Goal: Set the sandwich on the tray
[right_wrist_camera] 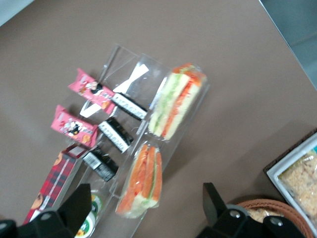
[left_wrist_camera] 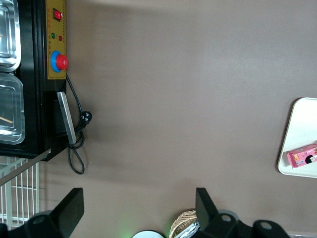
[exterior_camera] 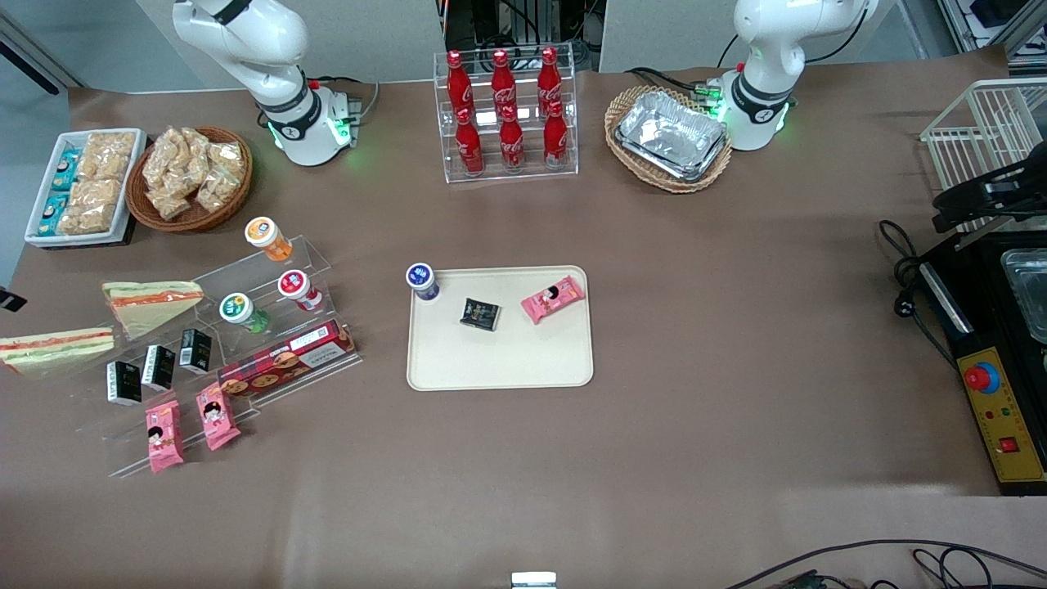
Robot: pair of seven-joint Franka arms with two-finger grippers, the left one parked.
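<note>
Sandwich (exterior_camera: 56,348) sits at the working arm's end of the table on the clear acrylic display stand (exterior_camera: 245,327), its long axis running roughly along the table toward the tray. It is a wrapped triangular wedge of pale bread with a thin red line and green filling. In the right wrist view the sandwich (right_wrist_camera: 176,105) shows cut face up. Its long axis is steep against the line between the two fingers, so closing across its thin side looks feasible with little wrist turn. Beside it, farther from the front camera and one step nearer the tray, is the other wedge (exterior_camera: 152,303) with the broad orange-red band, not the target. The gripper (right_wrist_camera: 146,190) hangs above the stand with fingers spread wide and nothing held. The gap between them sits over that orange-banded wedge (right_wrist_camera: 141,182), so the target lies off the gripper's centre, toward the table end. My judgement: shift that way before descending, or the wrong wedge gets picked. The tray (exterior_camera: 499,360), cream, flat and low-rimmed, lies mid-table, well apart from the sandwich. It already carries a blue-lidded cup (exterior_camera: 420,280), a dark packet (exterior_camera: 480,314) and a pink snack pack (exterior_camera: 554,298), with bare space nearer the front camera.
</note>
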